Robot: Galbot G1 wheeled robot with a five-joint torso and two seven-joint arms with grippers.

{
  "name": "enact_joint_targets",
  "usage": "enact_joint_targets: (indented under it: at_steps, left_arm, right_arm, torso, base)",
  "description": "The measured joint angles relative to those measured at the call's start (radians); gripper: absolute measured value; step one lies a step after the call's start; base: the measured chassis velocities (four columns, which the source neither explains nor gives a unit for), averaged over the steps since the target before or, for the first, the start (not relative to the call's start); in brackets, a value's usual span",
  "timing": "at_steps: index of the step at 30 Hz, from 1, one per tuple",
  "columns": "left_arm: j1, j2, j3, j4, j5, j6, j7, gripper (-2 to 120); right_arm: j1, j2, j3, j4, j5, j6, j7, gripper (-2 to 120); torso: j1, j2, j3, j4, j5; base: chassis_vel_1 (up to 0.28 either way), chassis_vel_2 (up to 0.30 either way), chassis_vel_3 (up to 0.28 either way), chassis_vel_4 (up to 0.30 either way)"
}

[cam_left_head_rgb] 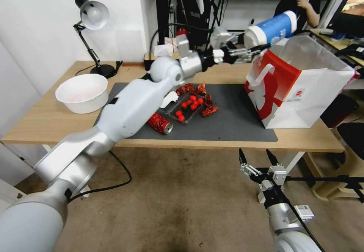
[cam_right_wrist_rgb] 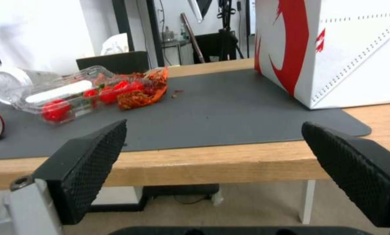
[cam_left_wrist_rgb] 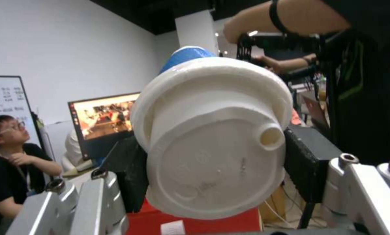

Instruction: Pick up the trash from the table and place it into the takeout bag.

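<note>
Overhead, the left pincer [cam_left_head_rgb: 253, 49] grips the blue cup [cam_left_head_rgb: 271, 29] above the takeout bag [cam_left_head_rgb: 299, 88].

Takeout bag [cam_left_head_rgb: 303, 88] right on mat [cam_left_head_rgb: 231, 119]; tomato tray [cam_left_head_rgb: 185, 109] centre; bowl [cam_left_head_rgb: 82, 92] left.

Bright, even indoor light with soft shadows. Head view bends outward at its edges. Left wrist view is blurry; a monitor [cam_left_wrist_rgb: 103, 117] glows at nine o'clock.
</note>
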Motion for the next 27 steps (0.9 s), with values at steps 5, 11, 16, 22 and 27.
enact_joint_targets:
  at_steps: [5, 11, 16, 22, 27]
  left_arm:
    - [-0.024, -0.049, 0.019, 0.060, 0.033, -0.005, -0.006, 63]
    - [-0.069, -0.112, 0.042, 0.159, 0.074, -0.013, -0.029, 63]
    - [-0.100, -0.149, 0.052, 0.227, 0.141, -0.013, -0.052, 63]
    - [-0.123, -0.184, 0.064, 0.276, 0.199, -0.008, -0.085, 63]
    - [-0.143, -0.210, 0.078, 0.306, 0.256, -0.009, -0.101, 62]
  right_arm:
    - [-0.004, 0.000, 0.003, 0.000, 0.000, 0.006, -0.001, 100]
    - [-0.009, 0.001, 0.010, -0.003, 0.004, 0.015, -0.002, 100]
    - [-0.010, 0.006, 0.010, -0.010, 0.005, 0.018, -0.004, 100]
    - [-0.008, 0.012, 0.005, -0.018, 0.005, 0.018, -0.005, 100]
    - [-0.006, 0.015, 0.004, -0.020, 0.004, 0.018, -0.006, 100]
  torso:
    - [0.000, 0.000, 0.000, 0.0000, 0.0000]
    - [0.000, 0.000, 0.000, 0.0000, 0.0000]
    - [0.000, 0.000, 0.000, 0.0000, -0.0001]
    - [0.000, 0.000, 0.000, 0.0001, -0.0001]
    - [0.000, 0.000, 0.000, -0.0002, -0.0001]
  base:
    - [0.000, 0.000, 0.000, 0.000]
    - [0.000, 0.000, 0.000, 0.000]
    - [0.000, 0.000, 0.000, 0.000]
    - [0.000, 0.000, 0.000, 0.000]
    - [0.000, 0.000, 0.000, 0.000]
